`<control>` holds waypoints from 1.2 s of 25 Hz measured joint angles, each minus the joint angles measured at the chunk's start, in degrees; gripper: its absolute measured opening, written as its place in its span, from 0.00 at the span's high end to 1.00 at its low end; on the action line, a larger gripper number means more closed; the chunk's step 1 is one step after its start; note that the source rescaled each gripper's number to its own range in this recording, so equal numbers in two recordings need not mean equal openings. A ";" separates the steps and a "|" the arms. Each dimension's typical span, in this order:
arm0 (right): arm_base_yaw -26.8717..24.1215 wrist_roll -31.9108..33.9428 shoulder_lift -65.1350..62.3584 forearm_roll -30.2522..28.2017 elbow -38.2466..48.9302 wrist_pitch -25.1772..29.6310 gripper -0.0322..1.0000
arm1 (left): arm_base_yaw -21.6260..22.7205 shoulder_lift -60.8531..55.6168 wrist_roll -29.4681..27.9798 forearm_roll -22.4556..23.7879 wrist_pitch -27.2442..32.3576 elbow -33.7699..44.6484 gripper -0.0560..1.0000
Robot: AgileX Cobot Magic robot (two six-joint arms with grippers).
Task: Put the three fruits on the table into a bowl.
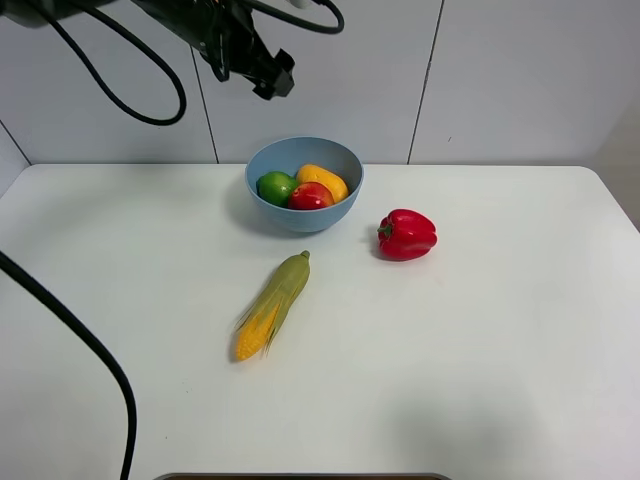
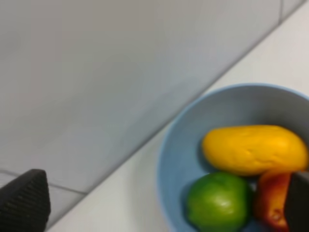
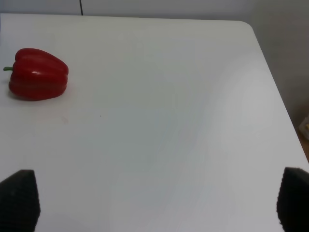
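The light blue bowl (image 1: 304, 215) (image 2: 178, 159) stands at the back middle of the white table (image 1: 480, 340). Inside it lie the yellow-orange mango (image 1: 323, 180) (image 2: 253, 149), the green lime (image 1: 275, 187) (image 2: 218, 202) and the red apple (image 1: 311, 196) (image 2: 271, 200). My left gripper (image 1: 268, 78) (image 2: 161, 208) hangs open and empty in the air above and behind the bowl. My right gripper (image 3: 157, 200) is open over bare table at the right side, with nothing between its fingers; the exterior view does not show it.
A red bell pepper (image 1: 406, 234) (image 3: 37, 73) lies right of the bowl. A corn cob in green husk (image 1: 273, 304) lies in front of the bowl. A black cable (image 1: 95, 350) runs across the table's left front. A grey wall stands behind the table.
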 joint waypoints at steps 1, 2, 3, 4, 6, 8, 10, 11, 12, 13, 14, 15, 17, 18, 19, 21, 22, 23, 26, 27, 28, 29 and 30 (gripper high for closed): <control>0.00 0.00 0.00 0.00 0.00 0.00 0.02 | 0.66 -1.28 0.00 0.24 0.55 0.00 0.02; 0.00 0.00 0.00 0.00 0.00 0.00 0.02 | 1.44 -2.41 0.00 0.27 1.36 0.00 0.01; 0.00 0.00 0.00 0.00 0.00 0.00 0.02 | 3.18 -5.10 0.00 0.42 3.15 0.00 0.01; 0.00 0.00 0.00 0.00 0.00 0.00 0.02 | 4.40 -6.17 0.00 0.51 4.00 0.00 0.01; 0.00 0.00 0.00 0.00 0.00 0.00 0.02 | 6.94 -8.77 0.00 0.78 6.60 0.00 0.01; 0.00 0.00 0.00 0.00 0.00 0.00 0.02 | 9.09 -10.98 0.00 1.30 9.31 0.00 0.01; 0.00 0.00 0.00 0.00 0.00 0.00 0.02 | 11.08 -13.32 0.00 1.44 12.18 0.00 0.01; 0.00 0.00 0.00 0.00 0.00 0.00 0.02 | 12.08 -14.30 0.00 1.63 13.23 0.00 0.01; 0.00 0.00 0.00 0.00 0.00 0.00 0.02 | 13.01 -15.38 0.00 1.77 14.44 0.00 0.01; 0.00 0.00 0.00 0.00 0.00 0.00 0.02 | 13.82 -16.43 0.00 2.01 15.57 0.00 0.01; 0.00 0.00 0.00 0.00 0.00 0.00 0.02 | 14.43 -17.46 0.00 2.07 16.55 0.00 0.01; 0.00 0.00 0.00 0.00 0.00 0.00 0.02 | 15.09 -18.33 0.00 2.18 17.17 0.00 0.01; 0.00 0.00 0.00 0.00 0.00 0.00 0.02 | 16.04 -20.37 0.00 2.46 18.89 0.00 0.01; 0.00 0.00 0.00 0.00 0.00 0.00 0.02 | 16.50 -21.38 0.00 2.60 19.59 0.00 0.01; 0.00 0.00 0.00 0.00 0.00 0.00 0.02 | 16.94 -22.27 0.00 2.59 20.23 0.00 0.01; 0.00 0.00 0.00 0.00 0.00 0.00 0.02 | 17.90 -24.48 0.00 2.72 22.03 0.00 0.01; 0.00 0.00 0.00 0.00 0.00 0.00 0.02 | 18.46 -25.40 0.00 2.72 22.82 0.00 0.01; 0.00 0.00 0.00 0.00 0.00 0.00 0.02 | 19.04 -26.53 0.00 2.78 23.81 0.00 0.01; 0.00 0.00 0.00 0.00 0.00 0.00 0.02 | 20.74 -29.93 0.00 2.89 27.88 0.00 0.01; 0.00 0.00 0.00 0.00 0.00 0.00 0.02 | 21.29 -31.11 0.00 2.96 29.39 0.00 0.01; 0.00 0.00 0.00 0.00 0.00 0.00 0.02 | 21.70 -32.29 0.00 3.02 30.66 -0.04 0.01; 0.00 0.00 0.00 0.00 0.00 0.00 0.02 | 22.15 -33.28 0.00 3.02 31.64 -0.04 0.00; 0.00 0.00 0.00 0.00 0.00 0.00 0.02 | 22.58 -34.50 0.00 3.02 32.58 -0.04 0.00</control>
